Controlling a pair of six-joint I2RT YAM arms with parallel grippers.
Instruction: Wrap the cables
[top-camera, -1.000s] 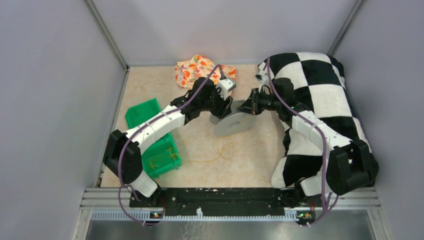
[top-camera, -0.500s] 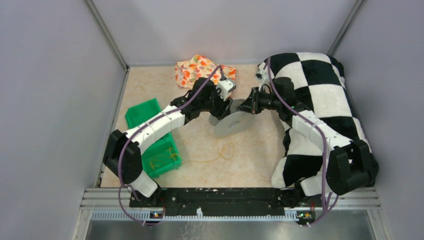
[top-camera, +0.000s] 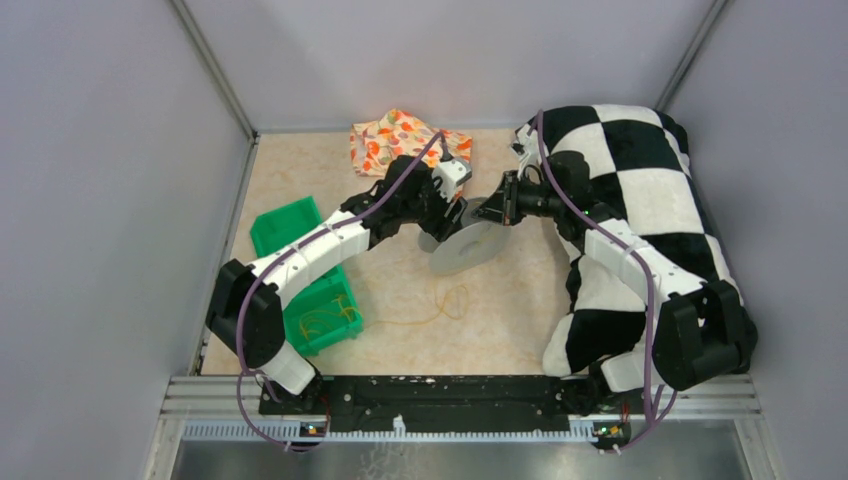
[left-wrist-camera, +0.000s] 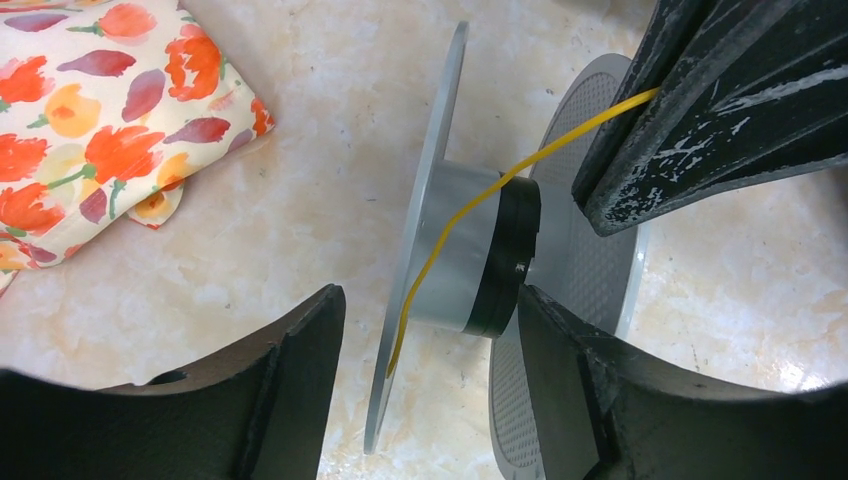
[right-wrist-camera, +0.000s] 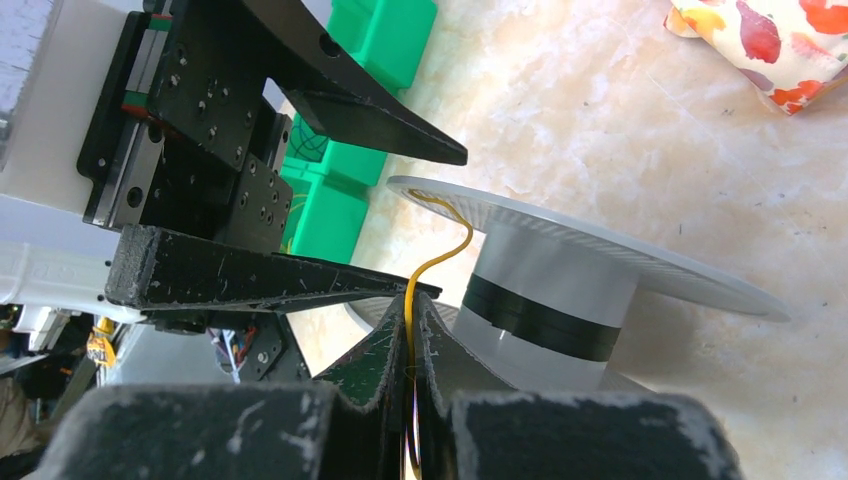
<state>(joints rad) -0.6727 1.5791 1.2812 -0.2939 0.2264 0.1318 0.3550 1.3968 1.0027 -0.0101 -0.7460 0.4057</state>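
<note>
Right fingers (right-wrist-camera: 385, 375) pinch the cable (left-wrist-camera: 580, 135) just off the spool (left-wrist-camera: 460, 285), likely to feed it onto the core. Left fingers (left-wrist-camera: 285, 385) stand wide astride that core, not gripping, probably set to turn it.

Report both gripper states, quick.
Left gripper: open, straddling the grey spool, not clamping it.
Right gripper: shut on the yellow cable, which runs to the spool.

Found no text, label, brand, number or sign anywhere: nothing legible on the grey spool (top-camera: 468, 245), the green bin (top-camera: 288, 226), the floral cloth (top-camera: 388, 137) or the checkered cloth (top-camera: 640, 170).
</note>
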